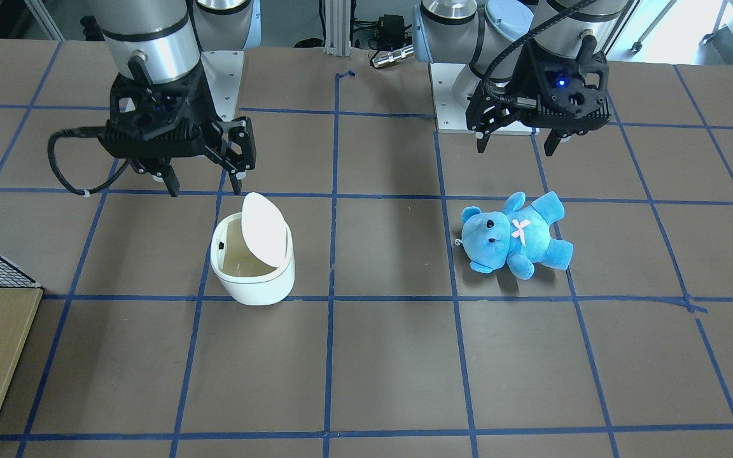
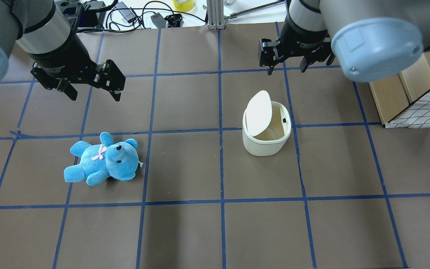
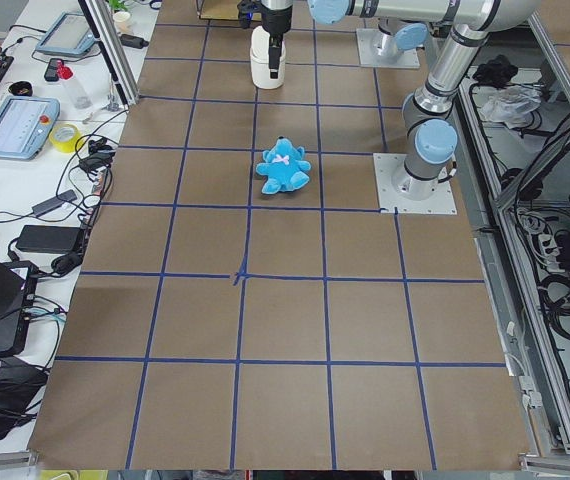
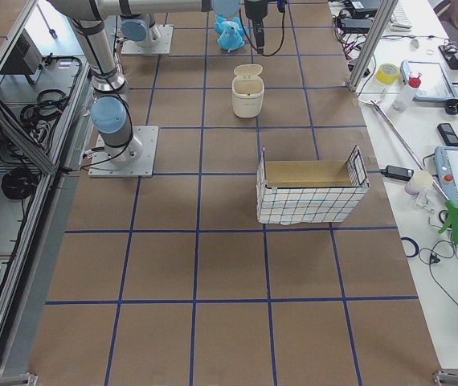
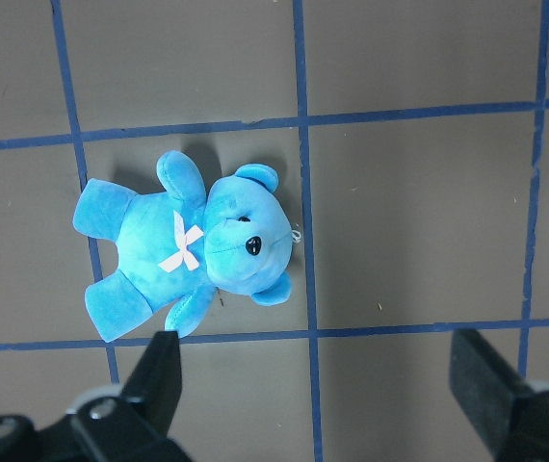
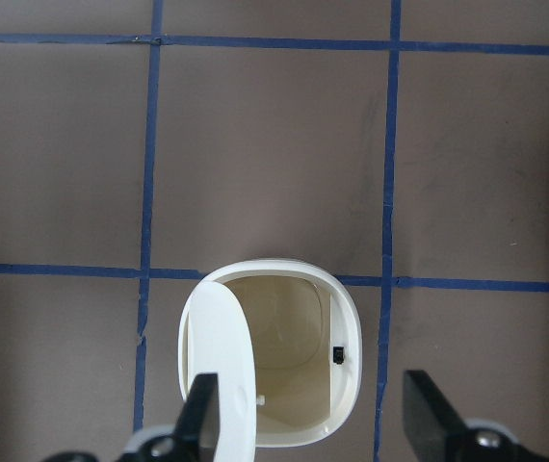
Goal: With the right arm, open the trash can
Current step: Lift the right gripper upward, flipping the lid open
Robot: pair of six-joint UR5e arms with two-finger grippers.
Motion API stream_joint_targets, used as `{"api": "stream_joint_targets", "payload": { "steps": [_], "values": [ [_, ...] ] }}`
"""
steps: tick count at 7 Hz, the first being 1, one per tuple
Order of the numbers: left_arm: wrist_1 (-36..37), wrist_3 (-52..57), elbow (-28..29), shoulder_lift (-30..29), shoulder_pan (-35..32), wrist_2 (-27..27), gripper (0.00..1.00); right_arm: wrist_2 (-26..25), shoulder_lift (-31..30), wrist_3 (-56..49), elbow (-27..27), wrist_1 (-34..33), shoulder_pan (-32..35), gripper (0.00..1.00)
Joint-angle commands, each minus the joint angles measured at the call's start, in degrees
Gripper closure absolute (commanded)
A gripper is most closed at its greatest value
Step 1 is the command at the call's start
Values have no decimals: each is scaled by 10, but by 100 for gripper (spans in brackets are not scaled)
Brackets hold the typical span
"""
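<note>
The white trash can (image 1: 253, 275) stands on the table with its flip lid (image 1: 263, 230) tilted up, so the empty beige inside shows. It also shows in the overhead view (image 2: 265, 145) and the right wrist view (image 6: 347, 337). My right gripper (image 1: 205, 188) hangs open in the air above the can and touches nothing; it also shows in the overhead view (image 2: 286, 70) and its own wrist view (image 6: 313, 423). My left gripper (image 1: 515, 151) is open and empty above a blue teddy bear (image 1: 513, 235).
The teddy bear (image 2: 103, 158) lies on its back on the table's left half, below the left gripper (image 2: 95, 98). A wire-mesh basket with a wooden box (image 2: 420, 108) stands at the right edge. Blue tape lines grid the brown table.
</note>
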Motion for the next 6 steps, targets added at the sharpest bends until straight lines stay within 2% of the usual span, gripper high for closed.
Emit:
{"api": "stream_joint_targets", "payload": {
  "steps": [1,6],
  "values": [
    [0,1,0,0,0,0,0,0,-1,-1,-32,35,2,0],
    [0,1,0,0,0,0,0,-3,0,-1,-31,44,0,0]
  ]
}}
